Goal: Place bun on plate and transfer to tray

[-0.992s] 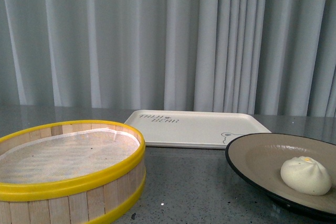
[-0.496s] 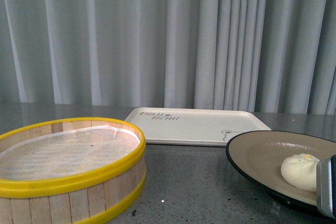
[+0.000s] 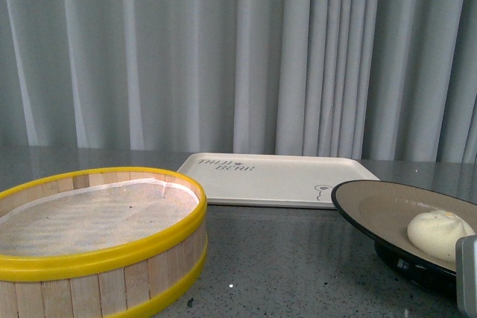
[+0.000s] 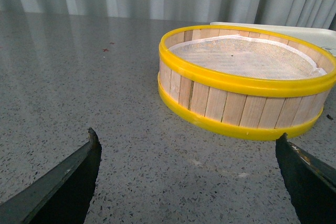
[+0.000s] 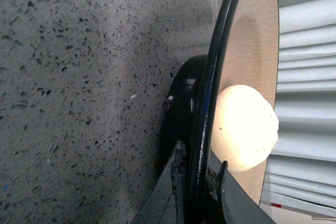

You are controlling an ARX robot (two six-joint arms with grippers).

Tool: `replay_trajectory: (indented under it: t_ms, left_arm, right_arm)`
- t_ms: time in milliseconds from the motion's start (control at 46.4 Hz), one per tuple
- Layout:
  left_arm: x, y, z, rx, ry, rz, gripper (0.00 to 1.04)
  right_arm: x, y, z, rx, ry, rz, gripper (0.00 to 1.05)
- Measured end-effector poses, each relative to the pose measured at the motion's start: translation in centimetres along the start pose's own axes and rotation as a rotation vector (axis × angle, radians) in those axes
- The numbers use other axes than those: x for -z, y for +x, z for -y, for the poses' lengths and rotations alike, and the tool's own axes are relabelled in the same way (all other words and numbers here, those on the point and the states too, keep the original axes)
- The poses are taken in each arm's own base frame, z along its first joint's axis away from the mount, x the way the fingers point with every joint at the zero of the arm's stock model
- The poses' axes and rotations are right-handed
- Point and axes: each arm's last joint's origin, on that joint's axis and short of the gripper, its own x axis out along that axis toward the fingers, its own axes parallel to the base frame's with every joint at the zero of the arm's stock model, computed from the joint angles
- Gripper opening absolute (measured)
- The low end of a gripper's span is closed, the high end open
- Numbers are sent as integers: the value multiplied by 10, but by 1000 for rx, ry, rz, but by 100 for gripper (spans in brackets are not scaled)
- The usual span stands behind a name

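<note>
The cream-white bun [image 3: 440, 233] lies on the beige plate with a black rim [image 3: 358, 212] at the right, in front of the tray's right corner. My right gripper [image 3: 467, 277] shows only as a grey piece at the bottom right edge. In the right wrist view the gripper [image 5: 199, 174] is shut on the plate's black rim [image 5: 210, 77], with the bun [image 5: 244, 129] just beyond the jaws. The cream-white tray [image 3: 276, 180] with dark lettering lies empty at the back. My left gripper [image 4: 187, 132] is open and empty over bare table, short of the steamer basket.
A yellow-rimmed wooden steamer basket [image 3: 97, 258] with a white liner stands at the front left; it also shows in the left wrist view [image 4: 247, 77]. The grey speckled table [image 3: 283, 258] runs between basket and plate. Grey curtains hang behind.
The plate with the bun has shifted right and slightly up. My right gripper has come into the front view at the bottom right. The basket and tray have not moved.
</note>
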Motion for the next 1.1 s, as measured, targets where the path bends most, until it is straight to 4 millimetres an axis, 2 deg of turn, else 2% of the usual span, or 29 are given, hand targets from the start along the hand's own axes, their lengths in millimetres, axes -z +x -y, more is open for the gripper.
replay_trajectory:
  t_ms: [194,280,410,518,647,734,992,1100]
  left_arm:
    - [0,0,0,0,0,0,98]
    - [0,0,0,0,0,0,98]
    - [0,0,0,0,0,0,98]
    - [0,0,0,0,0,0,98]
    - [0,0,0,0,0,0,98]
    - [0,0,0,0,0,0,98]
    - [0,0,0,0,0,0,98]
    - [0,0,0,0,0,0,98]
  right_arm:
    - [-4,-11,4,3,-128,-4,3]
    - [-6,-14,23,33,-197,4,3]
    - [-5,-9,67,121,-282,-15,3]
    - [0,11,101,139,-273,-23,3]
    - [3,39,122,126,-227,-3,3]
    - [4,51,129,122,-223,9,3]
    - [25,122,138,31,-234,9,3]
    - [30,139,140,23,-225,10,3]
